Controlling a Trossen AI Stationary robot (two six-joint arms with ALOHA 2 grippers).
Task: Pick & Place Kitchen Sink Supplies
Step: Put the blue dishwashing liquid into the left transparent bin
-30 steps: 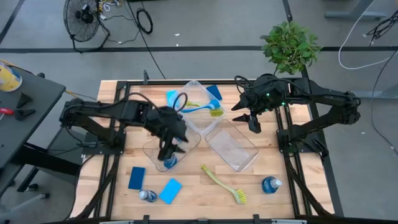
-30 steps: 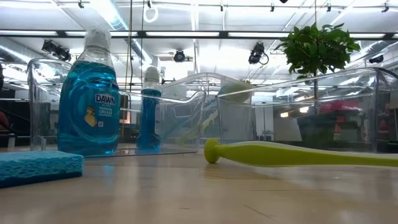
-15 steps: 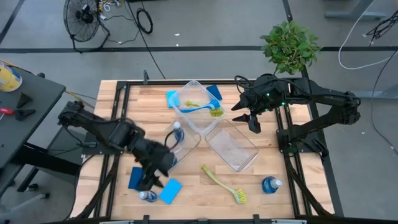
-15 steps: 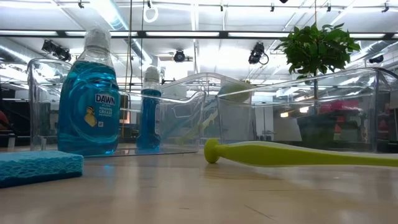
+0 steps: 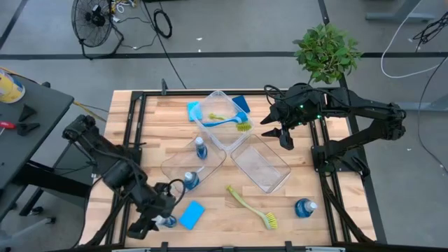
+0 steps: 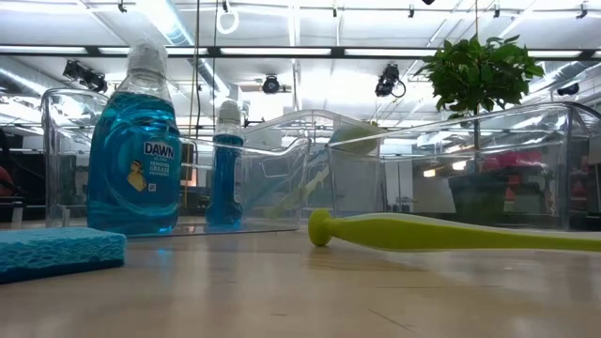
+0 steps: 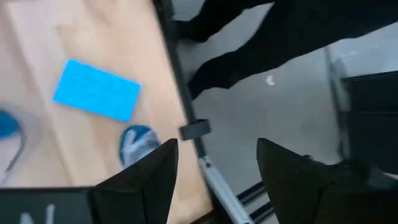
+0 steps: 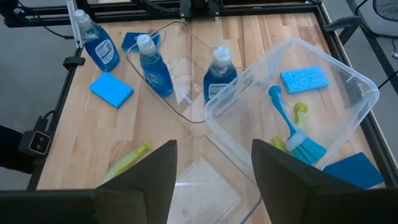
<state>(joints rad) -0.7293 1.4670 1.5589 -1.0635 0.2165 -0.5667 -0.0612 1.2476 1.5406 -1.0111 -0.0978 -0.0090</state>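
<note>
Kitchen sink supplies lie partly sorted: two bottles [image 5: 201, 148] stand in one bin [image 5: 192, 162], while a loose bottle [image 5: 166, 220] waits at the worktop's near-left corner, where the left pincer [image 5: 150, 222] hovers released, apparently to collect it. Right pincer [image 5: 278, 133] waits released over the far-right area.

two bottles [image 5: 201, 148] stand in the left bin [image 5: 175, 162]; two brushes lie in the rear bin [image 5: 218, 100]; another brush [image 5: 252, 207] lies before the right bin [image 5: 276, 178].
</note>
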